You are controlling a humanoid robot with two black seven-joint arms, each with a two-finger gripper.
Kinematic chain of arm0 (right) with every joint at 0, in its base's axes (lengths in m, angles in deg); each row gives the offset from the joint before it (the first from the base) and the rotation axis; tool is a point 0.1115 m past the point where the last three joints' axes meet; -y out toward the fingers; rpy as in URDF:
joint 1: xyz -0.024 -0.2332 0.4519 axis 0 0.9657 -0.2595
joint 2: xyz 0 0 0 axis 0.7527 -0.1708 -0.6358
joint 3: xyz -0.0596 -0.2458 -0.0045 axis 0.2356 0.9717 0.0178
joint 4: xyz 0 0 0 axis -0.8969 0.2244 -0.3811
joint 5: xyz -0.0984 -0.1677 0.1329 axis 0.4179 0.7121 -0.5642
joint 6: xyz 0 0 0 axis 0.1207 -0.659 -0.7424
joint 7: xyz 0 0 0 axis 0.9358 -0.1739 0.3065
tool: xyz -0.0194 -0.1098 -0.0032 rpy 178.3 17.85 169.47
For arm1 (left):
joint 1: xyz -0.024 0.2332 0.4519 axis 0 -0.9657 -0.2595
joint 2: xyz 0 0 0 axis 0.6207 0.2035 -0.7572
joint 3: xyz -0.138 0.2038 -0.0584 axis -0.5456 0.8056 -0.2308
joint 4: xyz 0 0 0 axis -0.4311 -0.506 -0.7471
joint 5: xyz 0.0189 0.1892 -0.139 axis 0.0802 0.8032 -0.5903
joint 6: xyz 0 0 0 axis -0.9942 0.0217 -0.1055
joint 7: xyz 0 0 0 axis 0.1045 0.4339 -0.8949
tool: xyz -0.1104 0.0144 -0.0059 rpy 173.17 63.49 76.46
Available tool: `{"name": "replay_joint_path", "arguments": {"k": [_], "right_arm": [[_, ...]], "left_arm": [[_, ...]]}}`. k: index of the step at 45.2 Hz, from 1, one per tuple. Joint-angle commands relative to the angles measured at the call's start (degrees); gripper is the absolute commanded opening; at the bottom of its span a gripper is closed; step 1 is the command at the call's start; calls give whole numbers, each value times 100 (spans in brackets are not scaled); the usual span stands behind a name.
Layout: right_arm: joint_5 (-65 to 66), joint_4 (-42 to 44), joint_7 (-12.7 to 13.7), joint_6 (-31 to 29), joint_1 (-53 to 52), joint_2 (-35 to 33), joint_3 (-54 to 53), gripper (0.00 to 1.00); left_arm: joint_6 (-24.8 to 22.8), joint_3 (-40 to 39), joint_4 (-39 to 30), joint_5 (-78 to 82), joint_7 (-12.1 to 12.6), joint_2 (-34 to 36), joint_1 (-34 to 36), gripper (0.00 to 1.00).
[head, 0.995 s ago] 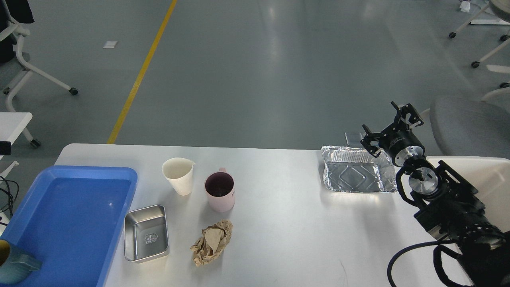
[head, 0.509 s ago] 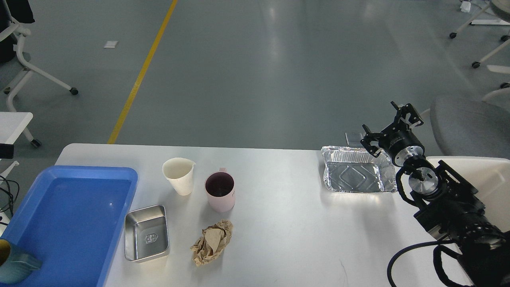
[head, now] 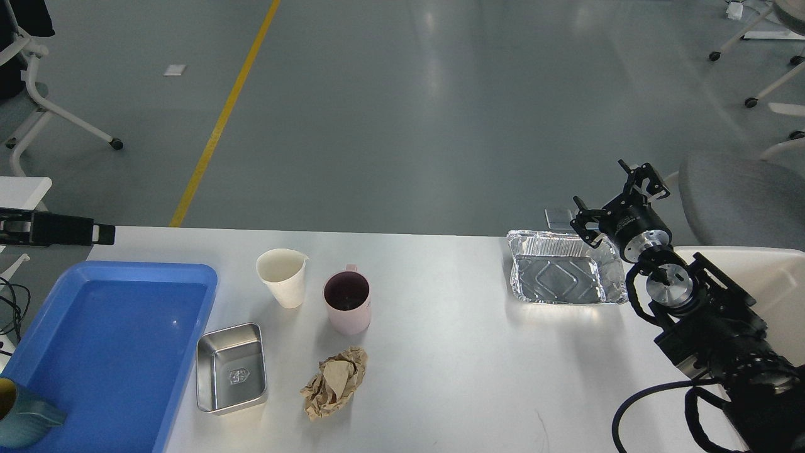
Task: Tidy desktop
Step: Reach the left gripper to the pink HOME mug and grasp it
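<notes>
The white desktop (head: 453, 358) holds a white paper cup (head: 283, 277), a pink mug (head: 346, 302), a crumpled brown paper ball (head: 334, 382), a small steel tray (head: 231, 367) and an empty foil tray (head: 561, 275). My right gripper (head: 616, 196) is open and empty, raised over the foil tray's far right corner. My left gripper (head: 94, 233) shows as a dark bar at the left edge, beyond the table's far left corner; its fingers cannot be told apart.
A blue plastic tray (head: 100, 340) lies at the front left with a teal mug (head: 22, 416) in its near corner. A cream-white bin (head: 777, 280) stands at the right, behind my right arm. Office chairs stand on the floor beyond.
My left arm has come into view at the left edge, reaching right along the table's far left corner. My right gripper has barely moved.
</notes>
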Motion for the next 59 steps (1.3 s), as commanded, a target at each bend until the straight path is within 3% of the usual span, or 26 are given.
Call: {"name": "replay_joint_path", "arguments": {"k": [1, 14, 26, 38, 47, 55, 59], "right_arm": [[1, 0, 0, 0, 2, 2, 4, 100], [10, -9, 0, 0, 2, -7, 4, 100], [10, 0, 0, 0, 10, -16, 39, 100], [62, 0, 0, 9, 19, 2, 48, 100], [80, 8, 0, 9, 19, -16, 48, 100], [80, 0, 0, 9, 72, -33, 48, 100], [89, 0, 0, 0, 89, -33, 48, 100]], "left_arm": [[226, 144, 371, 117, 33, -731, -68, 86], [1184, 786, 1523, 548, 68, -2445, -208, 86], [1237, 813, 2156, 820, 129, -3764, -525, 86], [1377, 804, 2613, 1075, 129, -4441, -850, 86], [2265, 813, 2938, 1093, 156, -5012, -1219, 87], [2415, 813, 3158, 1075, 788, -5487, -1255, 86], [2528, 795, 3272, 1058, 903, -5672, -1255, 86]]}}
